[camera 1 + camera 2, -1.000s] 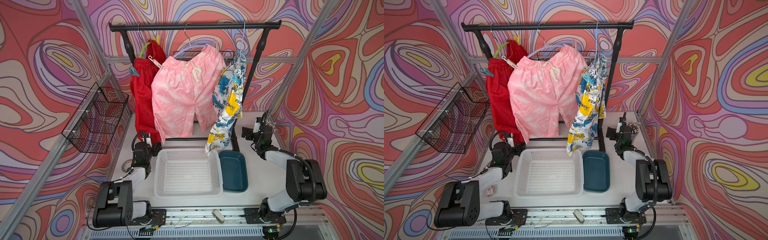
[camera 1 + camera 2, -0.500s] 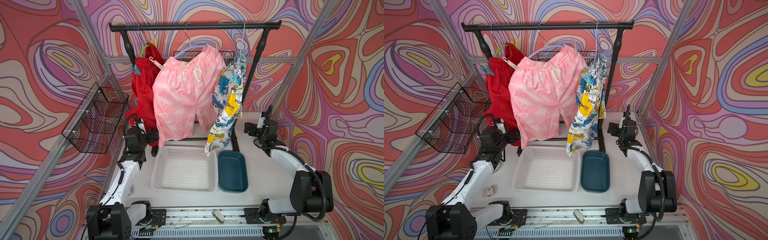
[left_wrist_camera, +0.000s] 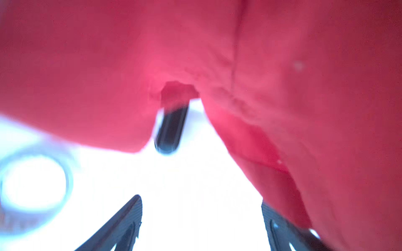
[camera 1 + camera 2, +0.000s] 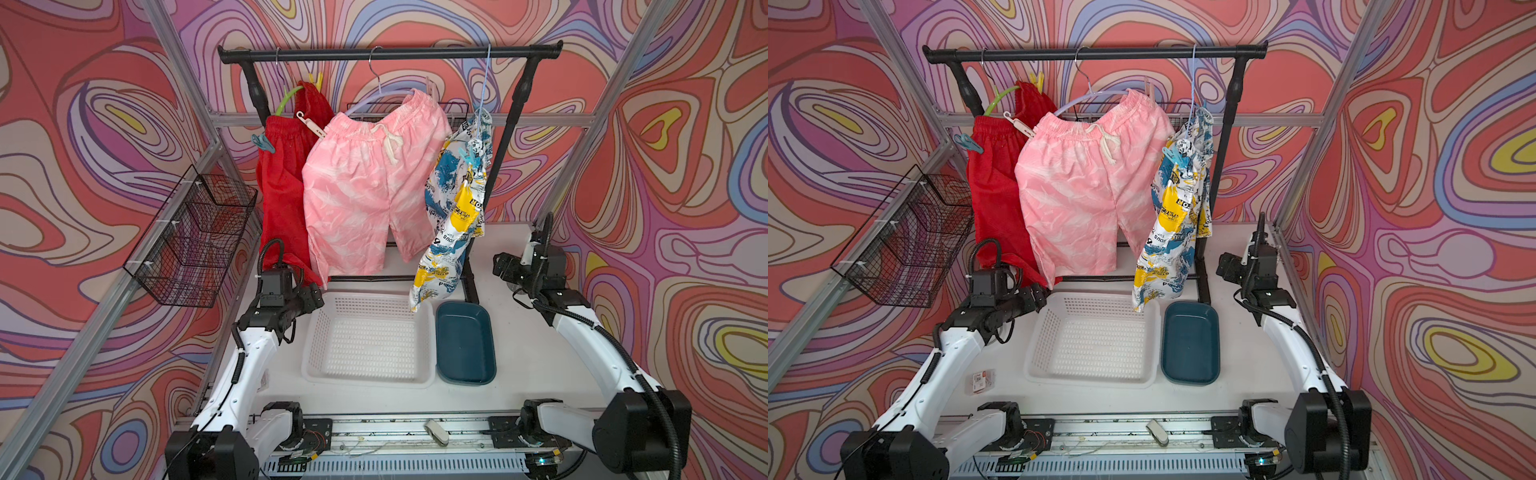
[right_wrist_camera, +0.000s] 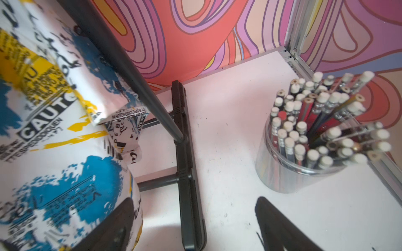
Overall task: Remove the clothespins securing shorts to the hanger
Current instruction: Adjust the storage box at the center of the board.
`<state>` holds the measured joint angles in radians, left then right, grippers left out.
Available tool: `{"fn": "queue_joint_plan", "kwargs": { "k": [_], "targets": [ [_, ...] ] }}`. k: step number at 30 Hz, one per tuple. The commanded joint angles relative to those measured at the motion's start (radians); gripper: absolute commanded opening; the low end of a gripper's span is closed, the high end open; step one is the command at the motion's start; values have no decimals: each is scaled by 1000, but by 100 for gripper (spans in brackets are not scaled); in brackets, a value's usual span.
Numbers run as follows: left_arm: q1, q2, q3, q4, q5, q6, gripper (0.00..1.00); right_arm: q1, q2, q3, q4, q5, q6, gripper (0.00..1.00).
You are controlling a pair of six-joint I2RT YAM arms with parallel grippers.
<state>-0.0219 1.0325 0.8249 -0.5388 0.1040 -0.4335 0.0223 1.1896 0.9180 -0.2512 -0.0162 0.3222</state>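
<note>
left claw [image 4: 311, 297] stands with its jaws apart and nothing between them, low by the hem of the red shorts [image 4: 282, 187]; the wrist view shows red cloth lying against one finger [image 3: 282, 234]. right claw [image 4: 502, 266] is likewise spread and empty, low beside the printed shorts [image 4: 453, 208] and near a cup of pencils [image 5: 282, 173]. the clothespins sit high under the rail [image 4: 390, 52], well above both claws: a teal peg [image 4: 262, 142] on the red waistband, a pale peg [image 4: 311, 124] where the red pair meets the pink shorts [image 4: 361, 183], a yellow peg [image 4: 316, 80] by the green hanger [image 4: 286, 102], a pale pink peg [image 4: 432, 89] at the far end of the pink waistband, and a light blue peg [image 4: 467, 156] on the printed pair. each peg is judged light, rigid plastic with smooth, probably slippery sides and a spring. take hold across the two free tail ends, squeeze to open the mouth, then draw off along the peg's length. the cloth is soft and limp, and the hangers are judged free to swing, so a push would likely shift the target. the red cloth looks matte, the pink mottled with a cord tie. a white perforated basket [image 4: 308, 361] and a dark blue tray [image 4: 465, 380] lie below.
</note>
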Motion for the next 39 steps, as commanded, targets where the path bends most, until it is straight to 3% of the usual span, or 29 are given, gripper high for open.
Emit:
{"fn": "queue_joint_plan", "kwargs": {
  "k": [1,4,10,19,23,30,35,39],
  "targets": [
    [-25,-63,17,-250,1,-90,87,39,-31,-2,-145,-4,76,88],
    [-36,-104,-36,-279,11,-150,80,72,-66,-8,-201,-13,113,86],
    [-64,-103,-130,-272,12,-219,58,110,-151,-68,-231,-55,189,84],
    [-198,-43,-144,-258,-42,-288,40,118,-234,-139,-268,-47,239,80],
    [-208,-79,-147,-279,-85,-322,41,119,-243,-149,-297,-44,235,79],
    [-208,-94,-59,-334,-132,-285,57,125,-224,-200,-366,-79,255,67],
    [-208,-44,11,-366,-166,-225,58,152,-211,-242,-435,-90,291,59],
    [-208,-15,32,-375,-180,-195,59,180,-201,-258,-512,-16,305,57]
  ]
}}
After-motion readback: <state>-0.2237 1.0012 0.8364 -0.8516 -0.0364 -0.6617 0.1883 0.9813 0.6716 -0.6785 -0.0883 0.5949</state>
